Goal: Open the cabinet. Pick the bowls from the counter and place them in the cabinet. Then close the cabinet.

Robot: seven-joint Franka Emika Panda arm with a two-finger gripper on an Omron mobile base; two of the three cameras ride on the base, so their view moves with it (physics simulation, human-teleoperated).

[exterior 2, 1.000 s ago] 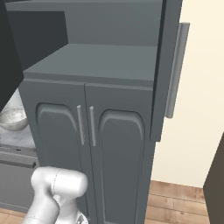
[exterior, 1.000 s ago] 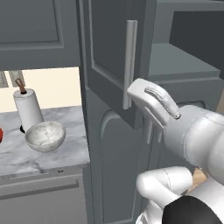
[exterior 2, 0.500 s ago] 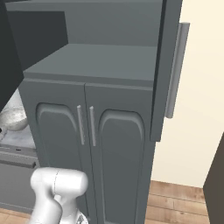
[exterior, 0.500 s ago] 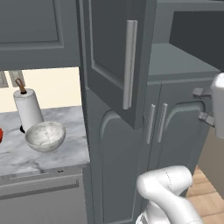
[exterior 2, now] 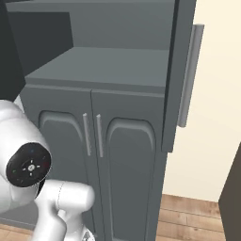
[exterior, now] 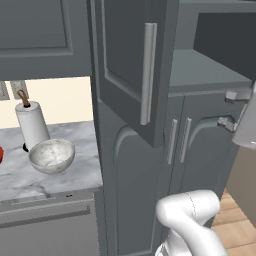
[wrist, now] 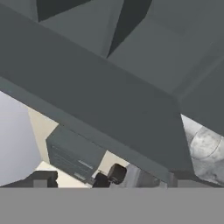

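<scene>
- Cabinet doors stand swung open, one door with its long bar handle well off to the pincer's left, the grey shelf bare.
- Pincer sits at the far right of the left base view, level with the shelf's front edge, jaws spread wide and holding nothing.
- Marbled bowl rests on the counter, far left of the pincer and lower, just beside the paper-towel roll.
- Red bowl peeks in at the counter's left edge.

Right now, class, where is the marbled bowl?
In the left base view the marbled bowl sits on the counter, just in front of the paper-towel roll and left of the tall cabinet with its doors open.
</scene>
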